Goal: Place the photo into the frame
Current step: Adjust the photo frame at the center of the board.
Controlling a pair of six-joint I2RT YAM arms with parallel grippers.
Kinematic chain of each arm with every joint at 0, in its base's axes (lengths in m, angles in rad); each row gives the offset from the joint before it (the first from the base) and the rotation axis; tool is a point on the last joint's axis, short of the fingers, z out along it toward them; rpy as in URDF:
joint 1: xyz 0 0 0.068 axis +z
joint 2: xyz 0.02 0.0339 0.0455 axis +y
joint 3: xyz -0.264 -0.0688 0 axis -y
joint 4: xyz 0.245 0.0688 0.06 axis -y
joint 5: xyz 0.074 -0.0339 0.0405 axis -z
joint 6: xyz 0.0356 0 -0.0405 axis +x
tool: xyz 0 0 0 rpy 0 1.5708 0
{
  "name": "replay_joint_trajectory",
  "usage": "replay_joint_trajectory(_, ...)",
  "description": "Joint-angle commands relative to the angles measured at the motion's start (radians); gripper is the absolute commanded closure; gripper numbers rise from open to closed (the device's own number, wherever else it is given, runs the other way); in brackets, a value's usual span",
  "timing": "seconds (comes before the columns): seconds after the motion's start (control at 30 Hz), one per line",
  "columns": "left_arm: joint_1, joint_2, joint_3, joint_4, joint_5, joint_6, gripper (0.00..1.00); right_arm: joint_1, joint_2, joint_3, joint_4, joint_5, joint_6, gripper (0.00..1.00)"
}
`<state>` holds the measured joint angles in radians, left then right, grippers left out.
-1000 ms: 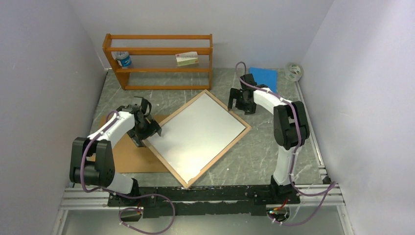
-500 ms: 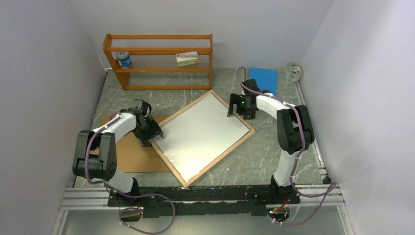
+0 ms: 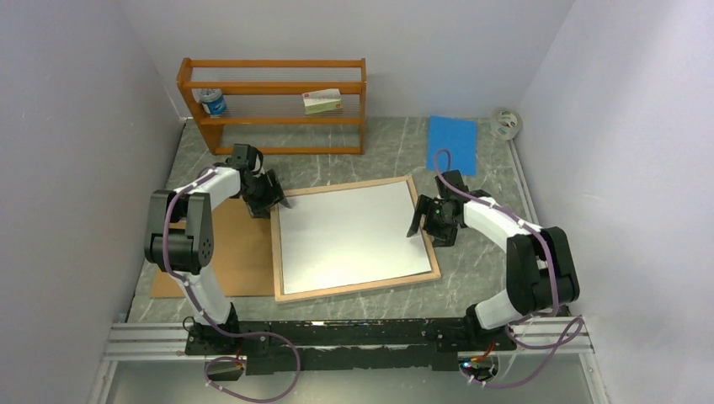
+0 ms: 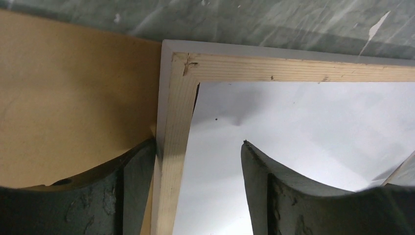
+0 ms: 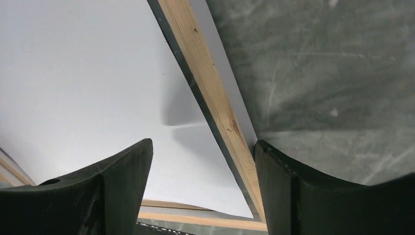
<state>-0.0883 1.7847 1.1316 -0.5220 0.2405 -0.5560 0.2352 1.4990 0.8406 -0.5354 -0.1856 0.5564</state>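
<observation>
The frame (image 3: 354, 289) lies on the table with its light wood reverse up, nearly square to the table edge. Inside it the photo (image 3: 349, 236) shows only its plain white reverse. My left gripper (image 3: 274, 198) is at the frame's far left corner, open, straddling the left rail (image 4: 171, 137); its outer finger (image 4: 137, 166) touches the rail's outside, the other hovers over the photo (image 4: 293, 127). My right gripper (image 3: 431, 225) is open astride the right rail (image 5: 210, 83), its outer finger (image 5: 274, 166) against the rail, the inner one over the photo (image 5: 88, 73).
A brown backing board (image 3: 227, 252) lies flat under the frame's left side. At the back an orange shelf rack (image 3: 274, 88) holds a can (image 3: 213, 102) and a small box (image 3: 322, 101). A blue sheet (image 3: 452, 135) and a tape roll (image 3: 506, 123) lie far right.
The frame with the photo has turned from a diamond pose to nearly square with the table. My left gripper moved toward the back, my right gripper toward the front; both jaws narrowed a little.
</observation>
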Motion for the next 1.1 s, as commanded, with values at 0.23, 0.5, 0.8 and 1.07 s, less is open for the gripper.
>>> replay_joint_trajectory(0.23, -0.028, 0.032, 0.035, -0.045, 0.051, 0.004, 0.23, 0.034, -0.085, 0.082, -0.125, 0.136, 0.064, 0.57)
replay_joint_trajectory(0.5, -0.024, 0.021, 0.008, -0.071, 0.016, 0.002, 0.22, 0.035, -0.089, 0.035, -0.178, 0.162, 0.05, 0.54)
replay_joint_trajectory(0.8, -0.019, 0.035, 0.014, -0.09, 0.013, 0.002, 0.22, 0.036, -0.115, -0.008, -0.285, 0.166, 0.071, 0.46)
replay_joint_trajectory(1.07, -0.019, 0.043, 0.006, -0.086, 0.032, -0.004, 0.22, 0.036, -0.183, -0.121, -0.195, 0.071, 0.109, 0.4)
